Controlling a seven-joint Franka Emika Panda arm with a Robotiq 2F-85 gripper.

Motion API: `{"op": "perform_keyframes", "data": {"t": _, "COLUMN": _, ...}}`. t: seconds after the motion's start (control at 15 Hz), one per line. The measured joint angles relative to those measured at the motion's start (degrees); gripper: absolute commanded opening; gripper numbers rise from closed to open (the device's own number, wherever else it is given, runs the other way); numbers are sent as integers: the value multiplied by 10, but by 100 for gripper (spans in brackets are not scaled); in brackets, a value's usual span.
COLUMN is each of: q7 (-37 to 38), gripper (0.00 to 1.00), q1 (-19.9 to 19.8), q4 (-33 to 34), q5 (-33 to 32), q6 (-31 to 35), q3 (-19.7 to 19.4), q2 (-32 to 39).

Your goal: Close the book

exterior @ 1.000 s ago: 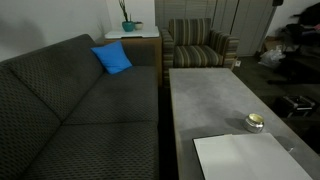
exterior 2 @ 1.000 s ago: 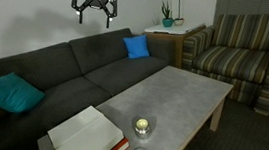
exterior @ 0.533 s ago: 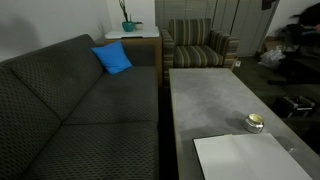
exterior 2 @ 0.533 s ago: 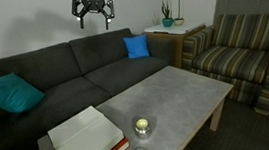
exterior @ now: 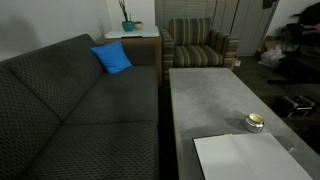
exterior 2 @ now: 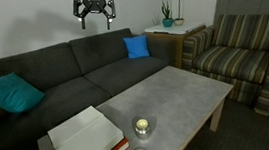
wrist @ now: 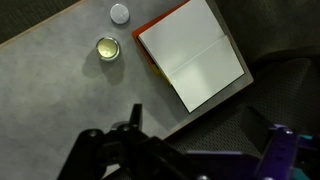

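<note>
The book lies open on the near end of the grey coffee table, white pages up, with a red cover edge showing. It also shows in an exterior view and in the wrist view. My gripper hangs high in the air above the coffee table, far from the book. In the wrist view the gripper has its two fingers spread wide, open and empty, over the table edge and the sofa.
A small shiny metal dish sits on the table beside the book, with a small white round object near it. A dark sofa with blue cushions runs along the table. A striped armchair and a side table with a plant stand beyond.
My gripper has shifted slightly sideways high above the coffee table. The book and dish have not moved.
</note>
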Motion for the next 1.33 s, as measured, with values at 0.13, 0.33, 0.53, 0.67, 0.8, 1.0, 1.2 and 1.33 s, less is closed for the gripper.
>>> {"op": "perform_keyframes", "data": {"t": 0.13, "q7": 26, "gripper": 100, "q1": 17, "q4": 6, "q5": -25, "q6": 0, "q3": 1, "q2": 8}}
{"op": "perform_keyframes", "data": {"t": 0.33, "q7": 60, "gripper": 100, "q1": 40, "q4": 17, "q5": -40, "q6": 3, "q3": 7, "q2": 37}}
{"op": "perform_keyframes", "data": {"t": 0.53, "q7": 68, "gripper": 100, "q1": 48, "q4": 33, "q5": -40, "q6": 5, "q3": 19, "q2": 80}}
{"op": "perform_keyframes", "data": {"t": 0.67, "q7": 64, "gripper": 100, "q1": 49, "q4": 46, "q5": -40, "q6": 15, "q3": 29, "q2": 110}}
{"op": "perform_keyframes", "data": {"t": 0.8, "q7": 47, "gripper": 100, "q1": 49, "q4": 56, "q5": -40, "q6": 35, "q3": 38, "q2": 137}}
{"op": "perform_keyframes", "data": {"t": 1.0, "q7": 40, "gripper": 100, "q1": 49, "q4": 67, "q5": -40, "q6": 40, "q3": 41, "q2": 150}}
{"op": "perform_keyframes", "data": {"t": 1.2, "q7": 38, "gripper": 100, "q1": 48, "q4": 72, "q5": -40, "q6": 40, "q3": 41, "q2": 150}}
{"op": "perform_keyframes", "data": {"t": 1.33, "q7": 38, "gripper": 100, "q1": 49, "q4": 73, "q5": -40, "q6": 39, "q3": 41, "q2": 150}}
